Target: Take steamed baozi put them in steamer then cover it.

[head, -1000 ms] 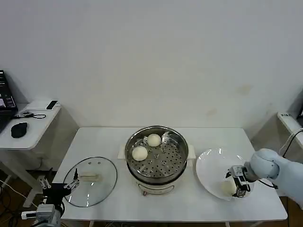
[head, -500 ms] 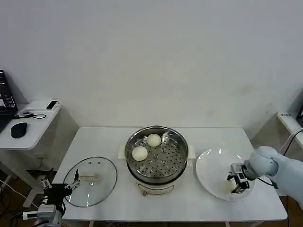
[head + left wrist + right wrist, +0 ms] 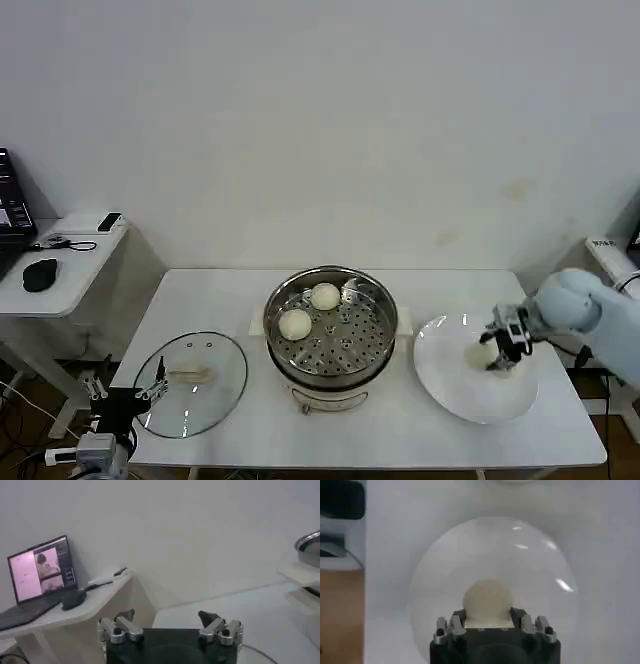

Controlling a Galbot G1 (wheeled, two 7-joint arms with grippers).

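Observation:
Two cream-white steamed baozi (image 3: 295,324) (image 3: 325,296) lie on the perforated floor of the shiny steamer (image 3: 378,305) at the table's middle. My right gripper (image 3: 497,353) is shut on a third baozi (image 3: 482,353) and holds it a little above the white plate (image 3: 455,390). In the right wrist view that baozi (image 3: 487,600) sits between the fingers (image 3: 457,620) over the plate (image 3: 435,575). The glass cover (image 3: 220,385) with its pale bar handle lies flat on the table, left of the steamer. My left gripper (image 3: 125,393) stands open by the cover's left rim; the left wrist view shows it (image 3: 170,622) holding nothing.
A small side table (image 3: 70,262) with a laptop, a mouse and a remote stands at the far left. The table's front edge runs just below the cover and the plate. A white wall closes the back.
My right gripper has closed on the baozi at the plate's front right and lifted it up and back, over the plate's middle. The left arm has not moved.

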